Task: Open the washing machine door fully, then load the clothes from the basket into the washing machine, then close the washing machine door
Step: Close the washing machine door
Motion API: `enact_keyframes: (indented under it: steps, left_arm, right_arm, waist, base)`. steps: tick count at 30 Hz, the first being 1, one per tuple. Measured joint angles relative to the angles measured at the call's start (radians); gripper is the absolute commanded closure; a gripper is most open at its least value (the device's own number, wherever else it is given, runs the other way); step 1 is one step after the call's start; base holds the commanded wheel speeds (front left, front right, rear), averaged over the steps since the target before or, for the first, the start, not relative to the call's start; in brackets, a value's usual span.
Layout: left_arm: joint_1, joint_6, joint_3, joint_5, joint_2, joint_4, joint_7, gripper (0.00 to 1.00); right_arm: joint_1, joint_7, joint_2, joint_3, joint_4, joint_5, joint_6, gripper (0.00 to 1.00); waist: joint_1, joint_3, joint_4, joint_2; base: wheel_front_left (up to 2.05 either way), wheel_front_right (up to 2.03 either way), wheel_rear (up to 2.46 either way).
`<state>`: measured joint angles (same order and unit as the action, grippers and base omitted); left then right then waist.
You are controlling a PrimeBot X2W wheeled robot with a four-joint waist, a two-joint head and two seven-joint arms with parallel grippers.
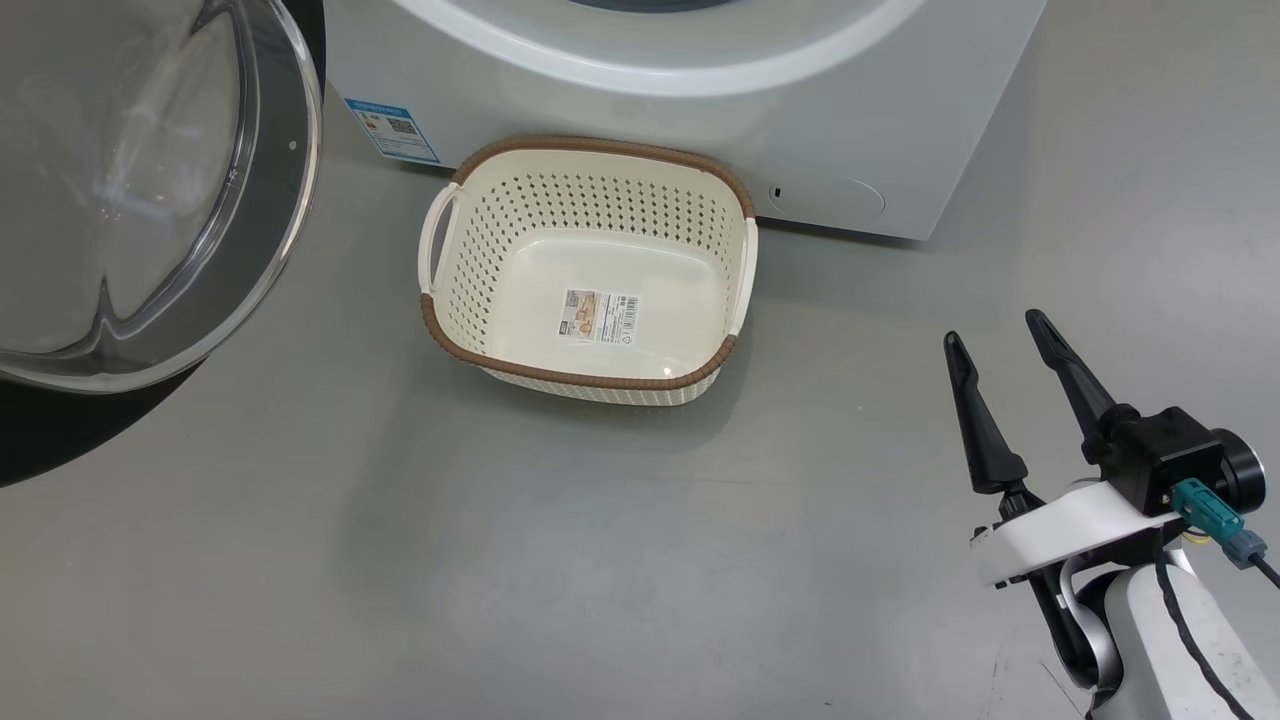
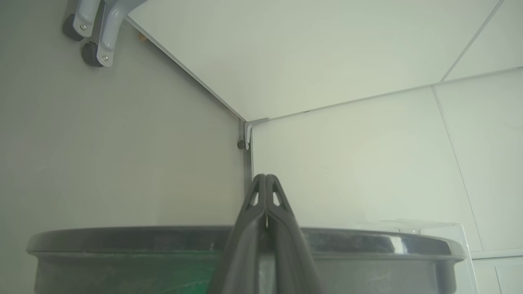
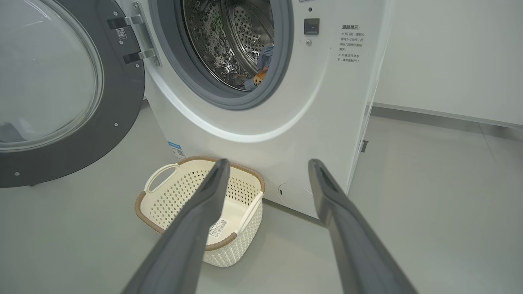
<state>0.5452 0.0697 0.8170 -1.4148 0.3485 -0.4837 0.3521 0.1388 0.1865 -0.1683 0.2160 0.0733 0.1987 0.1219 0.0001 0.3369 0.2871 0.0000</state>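
Our right gripper (image 1: 991, 329) hovers low over the floor, fingers pointing forward, spread wide and empty. Our left gripper (image 2: 265, 176) is clenched on nothing, above a dark curved rim (image 2: 122, 237) we cannot identify. The basket (image 1: 600, 146) sits empty against the washing machine (image 1: 850, 120). The washing machine door (image 3: 122, 102) stands open, partly cut off. The clothes (image 3: 261, 73) lie half-hidden in the drum (image 3: 229, 41).

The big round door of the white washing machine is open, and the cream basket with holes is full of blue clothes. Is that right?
Not quite. The cream-white perforated plastic basket is empty: in the head view its bottom is bare but for a paper sticker. The big round glass door with the black rim of the white washing machine is open, as you said.
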Motion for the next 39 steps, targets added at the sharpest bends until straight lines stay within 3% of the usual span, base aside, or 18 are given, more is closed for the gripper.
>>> enact_keyframes:
  steps: [23, 39]
  left_arm:
    - [-0.017, -0.042, -0.071, -0.006, 0.054, -0.005, 0.168, 1.00]
    - [-0.038, -0.043, -0.082, -0.057, 0.070, 0.002, 0.282, 1.00]
  right_arm:
    - [0.000, -0.010, -0.014, 0.009, -0.001, 0.003, 0.000, 0.00]
    - [-0.001, -0.013, -0.015, 0.017, -0.001, 0.012, 0.000, 0.00]
  waist:
    - [-0.0001, -0.006, 0.024, 0.0000]
    - [-0.0001, -0.025, 0.033, 0.0000]
  base:
    - [0.00, 0.00, 0.00]
    - [0.00, 0.00, 0.00]
